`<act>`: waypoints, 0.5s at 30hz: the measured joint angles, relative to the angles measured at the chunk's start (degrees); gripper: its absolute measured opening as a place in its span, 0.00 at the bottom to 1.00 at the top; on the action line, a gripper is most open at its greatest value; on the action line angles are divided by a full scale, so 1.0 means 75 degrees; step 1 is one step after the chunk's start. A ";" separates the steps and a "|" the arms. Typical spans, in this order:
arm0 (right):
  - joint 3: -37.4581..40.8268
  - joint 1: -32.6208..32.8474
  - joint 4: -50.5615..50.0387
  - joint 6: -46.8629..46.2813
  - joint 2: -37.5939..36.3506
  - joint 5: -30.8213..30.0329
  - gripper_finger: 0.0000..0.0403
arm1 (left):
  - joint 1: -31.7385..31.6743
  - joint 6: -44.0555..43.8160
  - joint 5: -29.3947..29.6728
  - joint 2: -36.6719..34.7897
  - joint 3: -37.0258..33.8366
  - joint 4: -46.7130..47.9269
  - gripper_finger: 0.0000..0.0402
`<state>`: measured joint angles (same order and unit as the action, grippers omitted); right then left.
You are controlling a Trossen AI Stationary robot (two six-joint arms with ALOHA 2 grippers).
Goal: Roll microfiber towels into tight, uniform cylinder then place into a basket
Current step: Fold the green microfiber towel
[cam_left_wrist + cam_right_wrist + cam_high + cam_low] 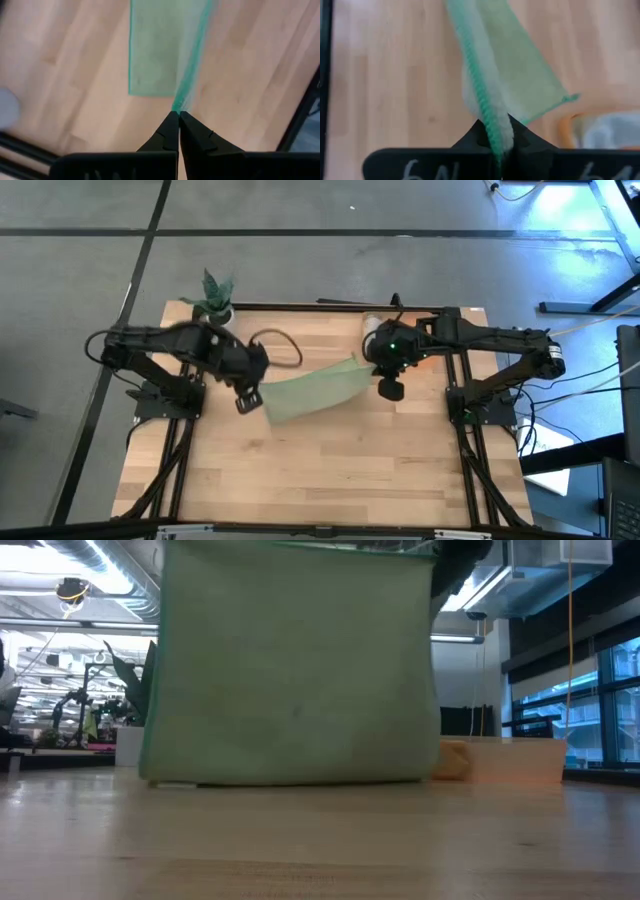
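- Light green microfiber towel (pixel 312 390): hangs stretched between both arms above the wooden table (pixel 330 480), long axis running gripper to gripper, lower edge brushing the wood.
- Left gripper (pixel 178 116): clenched on one top corner.
- Right gripper (pixel 496 135): clenched on the opposite corner, nearer the shallow orange basket (pixel 515 760).

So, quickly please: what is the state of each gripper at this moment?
Left gripper: shut on the green towel, at one top corner.
Right gripper: shut on the green towel, at the other corner.

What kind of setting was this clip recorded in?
Likely an open-plan office or lab. The low view shows exposed ceiling ducts, large windows and distant indoor plants behind a wooden table; the high view shows a grey floor.
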<state>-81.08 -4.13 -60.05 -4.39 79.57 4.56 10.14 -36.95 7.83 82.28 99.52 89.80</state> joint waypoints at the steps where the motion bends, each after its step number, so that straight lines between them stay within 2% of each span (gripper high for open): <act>1: 0.0000 0.0059 -0.0062 -0.0058 0.0011 0.0020 0.01 | 0.0135 -0.0166 -0.0079 0.0000 -0.0211 -0.0052 0.00; 10: 0.0000 0.0525 -0.0448 -0.0243 0.0583 0.0421 0.01 | 0.0966 -0.0642 -0.0800 0.0000 -0.2032 -0.2187 0.00; 15: 0.0000 0.0529 -0.0821 -0.0015 0.1016 0.0611 0.01 | 0.1201 -0.1088 -0.1074 0.0000 -0.2792 -0.2716 0.00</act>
<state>-81.08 -0.16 -66.21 -4.51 87.19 9.15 19.14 -45.12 -0.23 82.28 78.58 69.42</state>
